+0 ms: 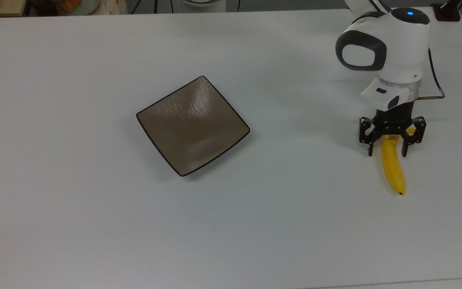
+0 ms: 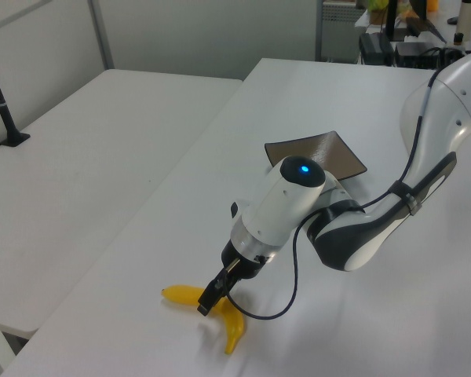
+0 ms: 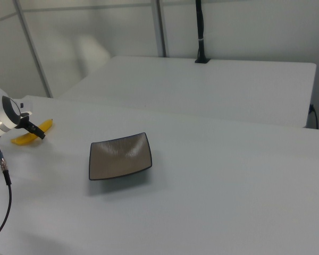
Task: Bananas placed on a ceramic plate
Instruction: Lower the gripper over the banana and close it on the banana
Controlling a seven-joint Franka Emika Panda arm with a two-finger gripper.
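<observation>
A single yellow banana (image 1: 393, 168) lies flat on the white table near the top view's right edge, its dark tip toward the bottom. My gripper (image 1: 387, 153) is down over the banana's upper stem end, open, with one black finger on each side of the fruit. In the left view the banana (image 2: 232, 326) lies at the bottom and the gripper (image 2: 209, 304) reaches down onto its middle. In the right view the banana (image 3: 26, 137) shows at the far left beside the gripper (image 3: 36, 132). The square brown ceramic plate (image 1: 193, 125) sits bare at the table's centre, far left of the banana; plate (image 2: 347, 155), plate (image 3: 119, 155).
The white arm (image 1: 387, 44) stands above the banana at the top view's upper right, with a thin cable (image 1: 435, 76) looping beside it. A second white table (image 2: 78, 165) lies across a gap at the left view's left.
</observation>
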